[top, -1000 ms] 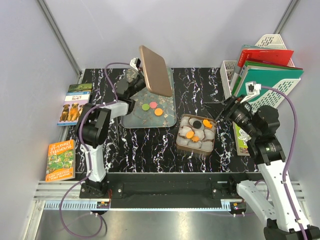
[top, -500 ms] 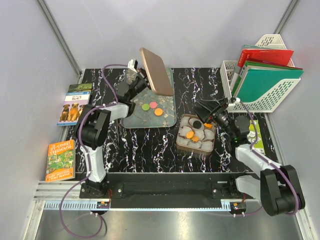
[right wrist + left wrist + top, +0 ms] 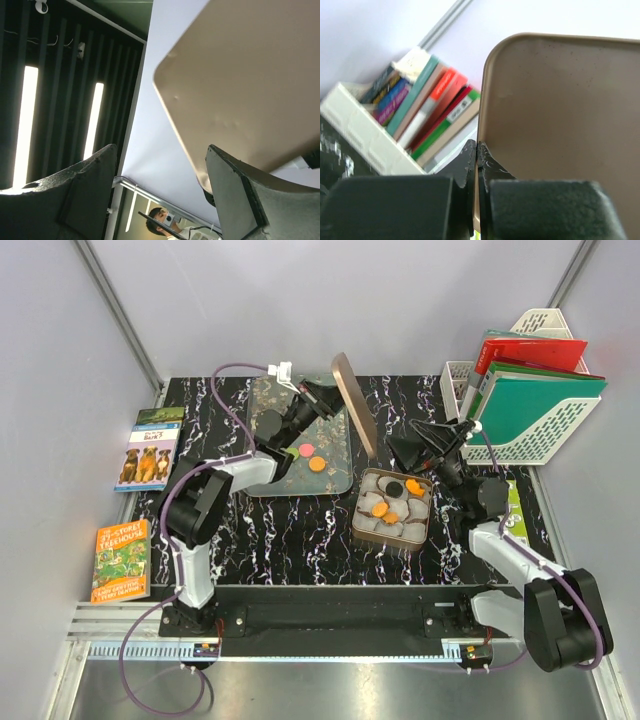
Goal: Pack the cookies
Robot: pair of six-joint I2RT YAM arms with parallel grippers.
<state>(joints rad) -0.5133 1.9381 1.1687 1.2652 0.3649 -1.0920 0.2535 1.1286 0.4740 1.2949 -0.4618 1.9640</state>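
Lid held on edge above the desk, tin part-filled

Overhead: the left fingers are clenched on the rose-gold lid, which stands on edge near the right side of the tray. The right fingers are spread and tilted up toward it, beside the tin. Some cookies lie in the tin among pale wrappers; three more, green, pink and orange, lie on the tray. Left wrist: both fingers pinch only the lid's thin border. Right wrist: the lid hangs overhead, untouched by the released fingers. The likely fault is a slip: so narrow a pinch could let the lid swing or drop onto the tin and scatter cookies. Shutting the tin now would strand three.
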